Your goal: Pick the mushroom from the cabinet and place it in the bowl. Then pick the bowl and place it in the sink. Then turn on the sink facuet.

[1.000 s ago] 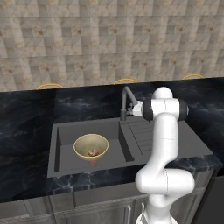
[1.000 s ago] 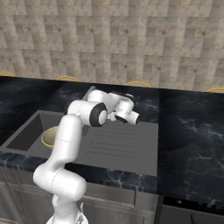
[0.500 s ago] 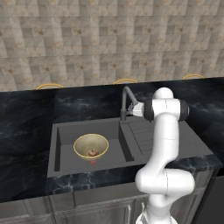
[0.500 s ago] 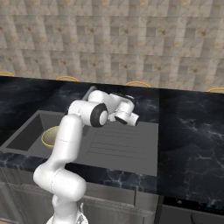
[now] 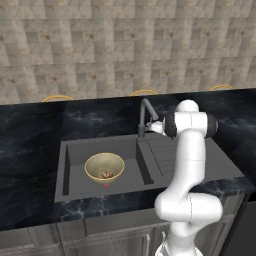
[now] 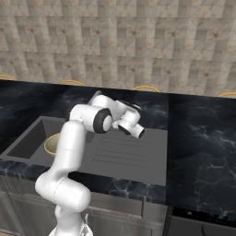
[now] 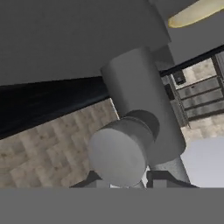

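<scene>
Faucet (image 5: pixel 144 116), dark grey, stands on the back rim of the sink (image 5: pixel 75 185), at the joint between basin and drainboard. In the left base view it sits at about 1 o'clock from the bowl (image 5: pixel 104 166).

Bowl rests on the basin floor, upright. Mushroom (image 5: pixel 105 174) lies inside it, near the bottom. First two steps judged done; only the tap is left.

Gripper (image 5: pixel 156 126) is right at the faucet, at 3 o'clock of the post in the left base view. In the hand view a round grey knob (image 7: pixel 119 152) fills the centre, just above the finger tips (image 7: pixel 158 178); the thick faucet body rises behind it toward 12 o'clock.

Jaw state: the tips sit apart under the knob, but contact with it is hidden by the knob itself. Cannot tell whether they are clamped on it or merely beside it.

Handling, judged:
- Faucet is rigid, fixed, not fragile.
- Knob is smooth and round, likely slippery under narrow pads.
- Best hold: the knob's sides, pads opposite each other, then swing or turn.
- A glancing push could slide off instead of moving the lever.
- Little force should be needed.
</scene>
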Robot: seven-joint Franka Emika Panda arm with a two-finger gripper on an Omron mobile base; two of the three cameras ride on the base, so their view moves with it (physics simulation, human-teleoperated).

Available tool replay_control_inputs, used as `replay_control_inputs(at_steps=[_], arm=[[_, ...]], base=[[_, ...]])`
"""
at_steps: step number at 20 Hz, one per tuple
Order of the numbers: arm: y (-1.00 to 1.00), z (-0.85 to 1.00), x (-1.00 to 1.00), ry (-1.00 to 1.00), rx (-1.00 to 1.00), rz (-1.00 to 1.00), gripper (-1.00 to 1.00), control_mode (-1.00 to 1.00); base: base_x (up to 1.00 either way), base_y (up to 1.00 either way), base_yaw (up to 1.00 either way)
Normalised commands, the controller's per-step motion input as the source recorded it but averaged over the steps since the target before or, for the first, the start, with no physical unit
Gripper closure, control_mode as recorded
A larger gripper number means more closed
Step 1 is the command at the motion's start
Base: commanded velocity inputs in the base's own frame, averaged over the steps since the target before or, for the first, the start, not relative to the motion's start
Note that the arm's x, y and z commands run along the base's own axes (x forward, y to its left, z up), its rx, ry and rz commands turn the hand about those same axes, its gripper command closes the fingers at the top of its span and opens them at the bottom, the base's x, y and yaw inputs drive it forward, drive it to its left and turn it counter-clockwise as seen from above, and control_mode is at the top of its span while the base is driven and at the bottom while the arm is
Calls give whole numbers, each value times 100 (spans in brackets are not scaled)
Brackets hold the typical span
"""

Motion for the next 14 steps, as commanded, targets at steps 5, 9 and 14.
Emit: replay_control_inputs(at_steps=[5,9,14], arm=[[-62,20,0,19,22,-12,100,-100],[-82,28,-4,18,29,-8,100,-100],[-83,36,0,19,30,-4,100,-100]], base=[[0,0,0],[0,0,0],[0,0,0]])
